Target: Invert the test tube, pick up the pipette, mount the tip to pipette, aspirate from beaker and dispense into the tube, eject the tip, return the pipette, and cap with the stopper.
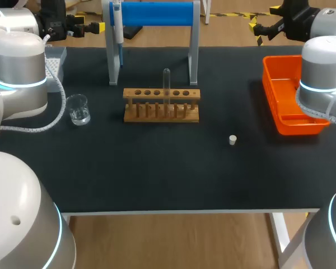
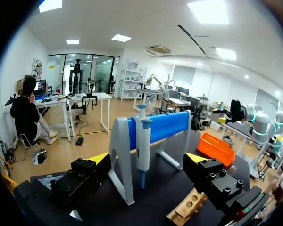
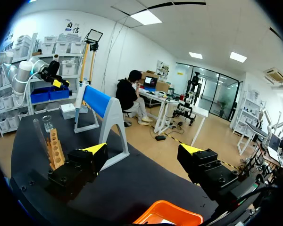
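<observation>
A clear test tube [image 1: 167,85] stands upright in the wooden rack [image 1: 161,105] at mid-table. The pipette [image 1: 117,25] hangs on the blue-barred stand [image 1: 154,13] behind the rack. A glass beaker [image 1: 78,109] sits left of the rack, and a small white stopper [image 1: 233,139] lies on the mat to the rack's right. My left gripper [image 1: 99,26] hovers at the far left, open; in its wrist view the gripper [image 2: 148,160] faces the pipette [image 2: 143,141] with nothing between its fingers. My right gripper [image 1: 257,29] is raised at the far right, and its wrist view shows the gripper [image 3: 144,150] open and empty.
An orange tray [image 1: 288,95] lies at the table's right side under my right arm. A grey tip box [image 1: 55,59] stands at the far left, behind the beaker. Black mat covers the table to its front edge.
</observation>
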Controlling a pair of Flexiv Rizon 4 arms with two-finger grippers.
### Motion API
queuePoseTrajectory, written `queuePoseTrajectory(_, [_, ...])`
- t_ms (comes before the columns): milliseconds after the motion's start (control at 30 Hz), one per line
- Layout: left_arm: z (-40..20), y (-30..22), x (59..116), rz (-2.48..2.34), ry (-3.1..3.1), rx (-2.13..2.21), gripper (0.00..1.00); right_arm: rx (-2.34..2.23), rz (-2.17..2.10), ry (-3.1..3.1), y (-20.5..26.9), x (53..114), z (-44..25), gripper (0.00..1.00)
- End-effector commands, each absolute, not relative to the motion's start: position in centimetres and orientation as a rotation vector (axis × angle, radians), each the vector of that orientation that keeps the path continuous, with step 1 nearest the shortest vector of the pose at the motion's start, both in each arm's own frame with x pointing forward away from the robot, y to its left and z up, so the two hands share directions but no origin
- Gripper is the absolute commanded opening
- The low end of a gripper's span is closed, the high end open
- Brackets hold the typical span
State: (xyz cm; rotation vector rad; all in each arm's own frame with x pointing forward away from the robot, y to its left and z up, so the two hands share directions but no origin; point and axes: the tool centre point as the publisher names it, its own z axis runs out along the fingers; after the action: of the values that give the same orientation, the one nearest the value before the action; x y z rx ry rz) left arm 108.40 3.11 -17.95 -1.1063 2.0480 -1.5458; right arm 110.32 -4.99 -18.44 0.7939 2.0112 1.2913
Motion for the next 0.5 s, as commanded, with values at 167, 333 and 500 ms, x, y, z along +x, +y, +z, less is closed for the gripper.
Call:
queuePoseTrajectory(167, [-18.1,3.0,108.4,-1.547,2.039,-1.106,1.0,0.7,1.373,2.038,-3.8,108.1,-17.8,1.0])
queuePoseTrajectory(333, [-18.1,3.0,108.4,-1.547,2.039,-1.106,1.0,0.579,1.471,2.065,-2.1,104.7,-17.6,1.0])
queuePoseTrajectory(500, [-18.1,3.0,108.4,-1.547,2.039,-1.106,1.0,0.442,1.618,2.097,0.3,100.6,-17.9,1.0])
